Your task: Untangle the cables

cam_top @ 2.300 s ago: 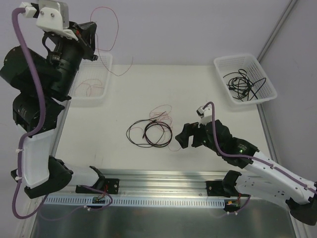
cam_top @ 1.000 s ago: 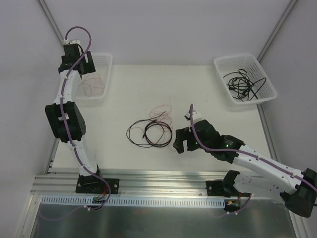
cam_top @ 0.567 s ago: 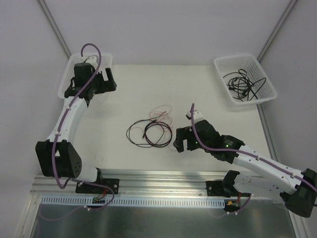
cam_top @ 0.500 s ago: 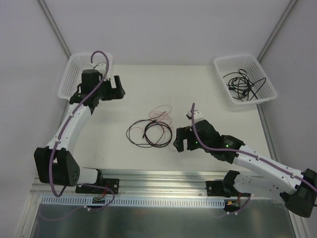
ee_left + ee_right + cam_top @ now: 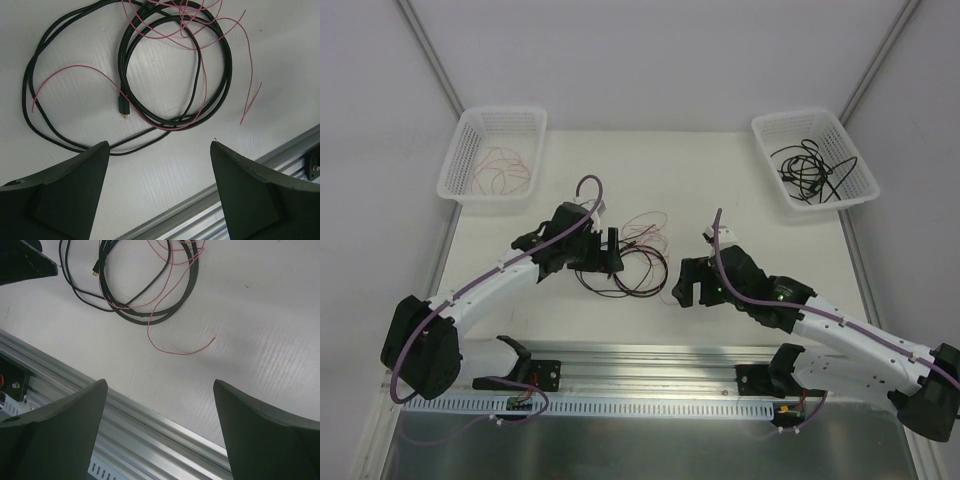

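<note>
Left gripper (image 5: 607, 250), top view: spread, at the cables' (image 5: 625, 268) left edge.
Left wrist: jaws apart, empty; I'd pinch one black strand near its plug (image 5: 125, 109).
Right wrist: right gripper (image 5: 160, 385) spread; I'd pin the coil.

From above and behind the arm bases, the top camera looks down over the whole table (image 5: 720, 170). Both wrist cameras look steeply down from close above its surface. All three views share the cables (image 5: 632, 270) at mid-table.
</note>
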Motion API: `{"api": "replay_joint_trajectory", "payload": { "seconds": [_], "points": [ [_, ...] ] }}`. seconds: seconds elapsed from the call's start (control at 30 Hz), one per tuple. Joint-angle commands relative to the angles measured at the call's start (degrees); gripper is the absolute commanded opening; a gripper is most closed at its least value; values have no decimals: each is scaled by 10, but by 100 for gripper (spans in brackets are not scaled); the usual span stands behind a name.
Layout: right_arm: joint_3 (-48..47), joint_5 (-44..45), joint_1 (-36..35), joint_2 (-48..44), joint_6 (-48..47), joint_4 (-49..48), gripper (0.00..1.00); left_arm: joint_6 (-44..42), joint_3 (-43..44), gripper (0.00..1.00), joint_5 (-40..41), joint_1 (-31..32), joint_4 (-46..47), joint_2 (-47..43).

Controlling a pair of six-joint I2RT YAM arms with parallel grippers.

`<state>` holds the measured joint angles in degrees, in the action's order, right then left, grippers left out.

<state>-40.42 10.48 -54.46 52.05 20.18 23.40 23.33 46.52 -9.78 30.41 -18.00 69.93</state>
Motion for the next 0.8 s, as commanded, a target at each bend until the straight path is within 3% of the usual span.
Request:
{"api": "replay_joint_trajectory", "payload": {
  "seconds": [0.0, 0.2, 0.53, 0.77],
  "points": [
    [1, 2, 1, -15, 16, 0, 91, 50, 1, 82, 48, 18, 43, 26],
    [2, 4, 1, -41, 9, 15, 91, -6, 70, 75, 64, 20, 92, 110],
    [3, 2, 1, -95, -8, 36, 91, -173, 208, 52, 57, 14, 133, 280],
    [0, 7, 0, -101, -16, 37, 91, -228, 241, 46, 50, 11, 133, 336]
  ]
}}
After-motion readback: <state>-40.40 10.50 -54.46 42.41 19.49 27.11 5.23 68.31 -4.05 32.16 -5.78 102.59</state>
